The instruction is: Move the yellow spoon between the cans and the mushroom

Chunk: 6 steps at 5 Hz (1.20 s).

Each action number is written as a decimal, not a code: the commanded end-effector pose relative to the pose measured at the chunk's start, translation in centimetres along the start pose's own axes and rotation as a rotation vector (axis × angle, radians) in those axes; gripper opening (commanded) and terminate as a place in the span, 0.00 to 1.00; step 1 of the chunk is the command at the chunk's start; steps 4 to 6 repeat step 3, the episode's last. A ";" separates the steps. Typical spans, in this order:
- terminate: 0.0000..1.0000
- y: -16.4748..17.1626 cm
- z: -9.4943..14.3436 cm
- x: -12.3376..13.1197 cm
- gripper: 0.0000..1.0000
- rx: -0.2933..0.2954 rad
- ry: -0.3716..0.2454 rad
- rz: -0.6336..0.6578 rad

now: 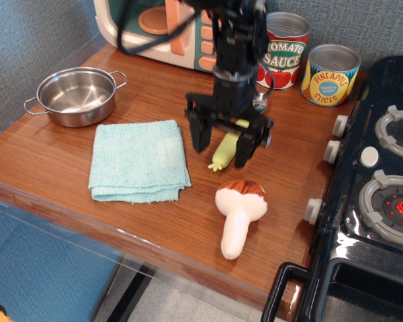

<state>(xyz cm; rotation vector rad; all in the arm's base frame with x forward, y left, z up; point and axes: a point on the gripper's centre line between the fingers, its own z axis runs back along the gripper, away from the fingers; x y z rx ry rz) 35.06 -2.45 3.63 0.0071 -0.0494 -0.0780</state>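
Note:
The yellow spoon [223, 153] lies on the wooden table, its pale yellow-green handle pointing toward the front. Its silver bowl [259, 101] peeks out behind the arm, near the cans. My gripper [220, 145] is open, with one finger on each side of the handle and not gripping it. The red-and-green tomato sauce can [287, 51] and the shorter yellow-and-blue pineapple can [330, 74] stand at the back right. The plush mushroom [240, 208] lies in front of the spoon, its brown cap toward the spoon.
A folded teal cloth [140, 160] lies left of the gripper. A steel pot [77, 96] sits at the far left. A toy microwave [154, 28] stands at the back. A black toy stove [373, 201] fills the right side. The table's front edge [121, 245] is near.

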 end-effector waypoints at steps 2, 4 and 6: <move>0.00 0.3 5.6 -0.5 1.00 -0.019 -0.153 -0.015; 1.00 0.3 5.6 -0.5 1.00 -0.019 -0.153 -0.015; 1.00 0.3 5.6 -0.5 1.00 -0.019 -0.153 -0.015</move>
